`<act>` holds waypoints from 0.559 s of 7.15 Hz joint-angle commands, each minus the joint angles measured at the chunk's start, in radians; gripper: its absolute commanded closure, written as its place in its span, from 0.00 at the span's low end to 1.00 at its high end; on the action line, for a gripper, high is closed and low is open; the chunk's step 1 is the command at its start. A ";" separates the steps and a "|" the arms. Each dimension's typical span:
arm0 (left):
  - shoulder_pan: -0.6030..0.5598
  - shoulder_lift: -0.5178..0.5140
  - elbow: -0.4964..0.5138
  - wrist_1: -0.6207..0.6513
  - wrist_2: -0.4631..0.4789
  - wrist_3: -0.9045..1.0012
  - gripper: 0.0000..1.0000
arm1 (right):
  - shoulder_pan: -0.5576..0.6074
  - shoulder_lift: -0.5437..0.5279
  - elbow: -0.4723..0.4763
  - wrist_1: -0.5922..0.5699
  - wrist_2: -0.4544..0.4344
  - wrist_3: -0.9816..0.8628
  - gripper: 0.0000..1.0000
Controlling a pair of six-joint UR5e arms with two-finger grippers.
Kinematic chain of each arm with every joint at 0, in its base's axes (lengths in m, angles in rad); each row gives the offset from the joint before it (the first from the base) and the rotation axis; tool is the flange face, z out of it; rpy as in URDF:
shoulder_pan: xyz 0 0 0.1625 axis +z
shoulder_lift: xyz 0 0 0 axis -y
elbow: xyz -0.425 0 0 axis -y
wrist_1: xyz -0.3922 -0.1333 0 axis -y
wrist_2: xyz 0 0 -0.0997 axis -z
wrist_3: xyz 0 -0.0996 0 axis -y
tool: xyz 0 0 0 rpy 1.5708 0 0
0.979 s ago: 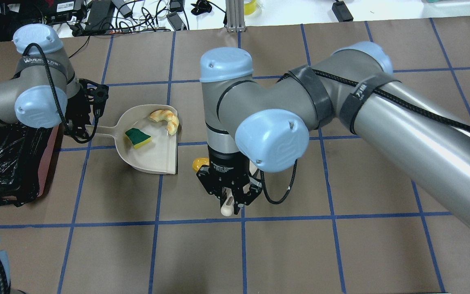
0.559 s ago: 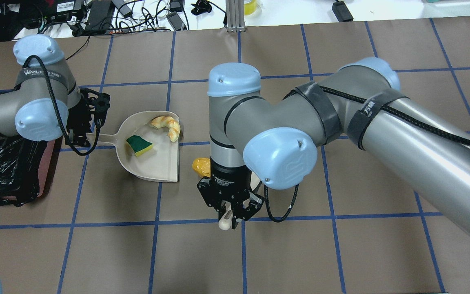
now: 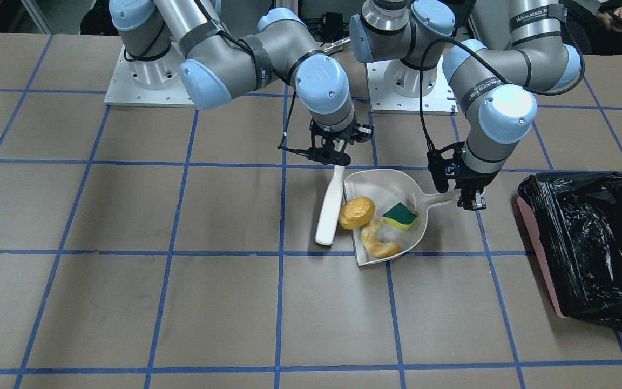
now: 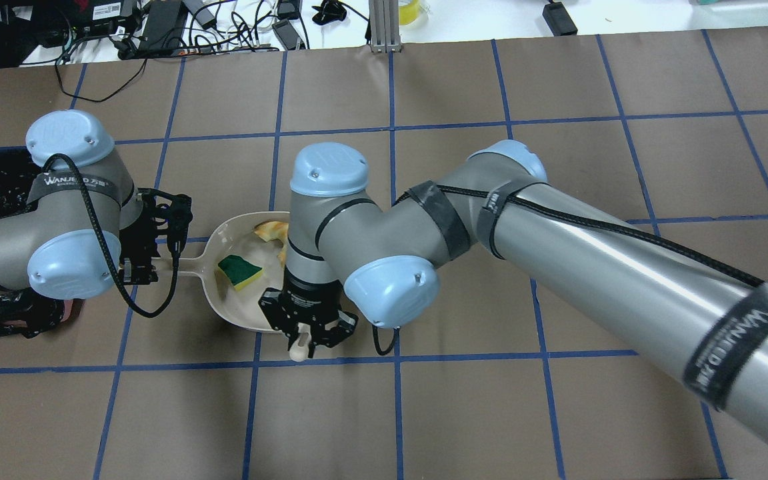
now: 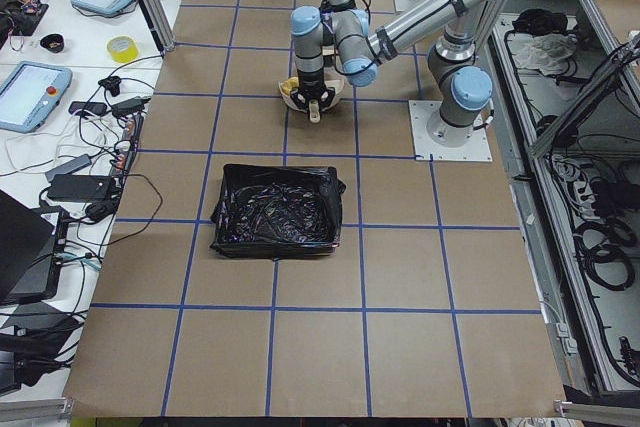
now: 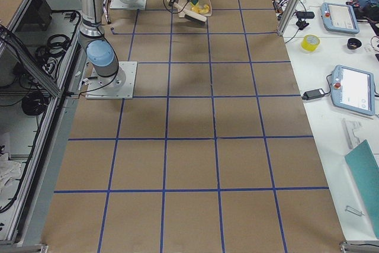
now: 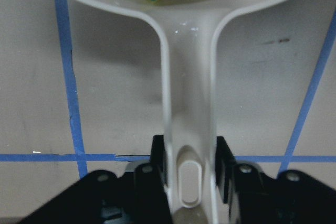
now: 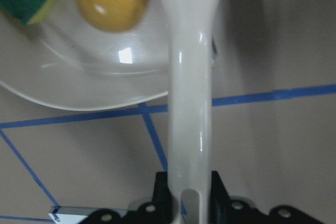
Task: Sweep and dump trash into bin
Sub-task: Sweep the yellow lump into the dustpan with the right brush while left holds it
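Here the left gripper (image 3: 473,203) has its fingers (image 7: 157,153) pressed against both sides of the dustpan (image 3: 381,183) handle, pinching it near the hanging slot at its end. The pan's open lip faces away from that gripper, toward the brush (image 3: 330,208).

The right gripper (image 3: 338,160) comes down from above, and its fingers (image 8: 163,188) clamp the tip of the white brush handle. The brush lies almost parallel to the pan's straight lip, just beside it. The bristles do not show in any view.

The potato (image 3: 356,212) sits right at the lip, between the brush and the other trash. It touches the brush, and in the front view it straddles the edge, partly over the pan floor. The right wrist view shows it above the pan's glossy floor, next to the handle.

The sponge (image 3: 400,215) lies green side up deeper in the pan, near where the handle joins. The croissant (image 3: 378,243) lies inside along the pan's far side wall, just beside the potato and near the sponge.

The bin (image 3: 581,232) stands on the table (image 3: 127,216) on the robot's left, beyond the left gripper and well apart from the pan. Its black liner is crinkled and glossy, and a pink wall shows along the side nearest the pan. None of the trash is in it.
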State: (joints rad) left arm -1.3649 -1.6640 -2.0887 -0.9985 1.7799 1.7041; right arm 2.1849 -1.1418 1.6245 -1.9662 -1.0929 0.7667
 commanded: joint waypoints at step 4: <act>0.024 -0.002 0.047 -0.006 -0.010 0.020 1.00 | 0.036 0.090 -0.141 0.001 -0.081 -0.095 0.95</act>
State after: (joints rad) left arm -1.3443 -1.6660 -2.0462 -1.0035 1.7725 1.7221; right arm 2.2211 -1.0478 1.4943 -2.0082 -1.1017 0.6904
